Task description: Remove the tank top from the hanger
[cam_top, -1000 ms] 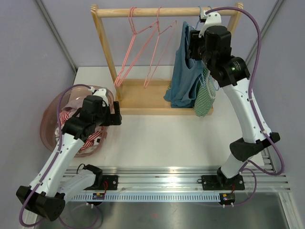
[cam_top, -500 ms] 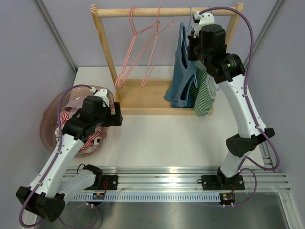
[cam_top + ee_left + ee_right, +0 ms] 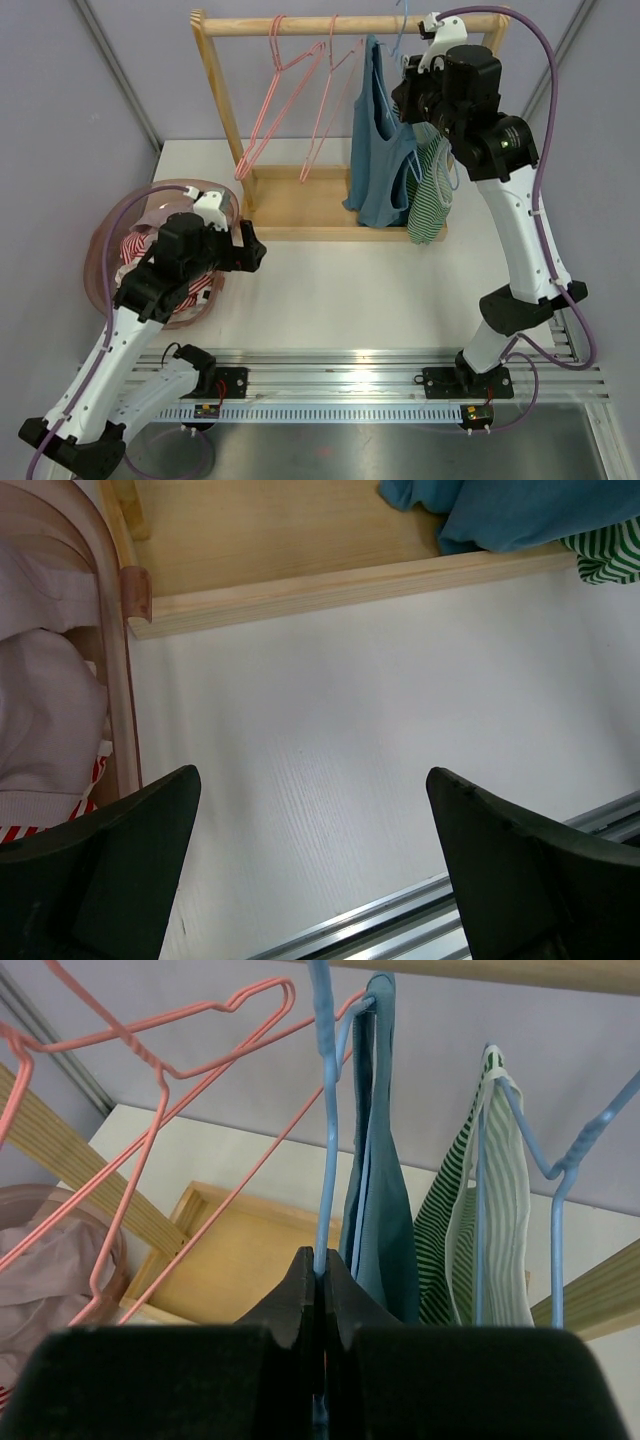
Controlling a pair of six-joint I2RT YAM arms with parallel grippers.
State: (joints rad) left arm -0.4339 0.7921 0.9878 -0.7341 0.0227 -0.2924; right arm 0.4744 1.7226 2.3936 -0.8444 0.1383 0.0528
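Observation:
A teal-blue tank top [image 3: 378, 150] hangs from a thin blue hanger [image 3: 326, 1110] at the rack's rail. My right gripper [image 3: 322, 1272] is shut on that hanger's wire just beside the top's strap [image 3: 372, 1160]; from above it sits high by the rail [image 3: 410, 80]. A green-striped tank top [image 3: 430, 195] hangs beside it on a second blue hanger [image 3: 558, 1175]. My left gripper [image 3: 312, 855] is open and holds nothing, well above the white table in front of the rack's base; in the top view it is next to the basket [image 3: 250, 250].
The wooden rack [image 3: 340, 24] stands on a wooden tray base [image 3: 280, 570]. Two bare pink hangers [image 3: 290, 100] hang on its left half. A pink translucent basket [image 3: 105, 250] holding clothes sits at the left. Metal rails run along the table's near edge [image 3: 380, 375].
My right gripper has shut on the blue hanger and lifted it a little with the teal top. My left arm has swung a little to the right, still open.

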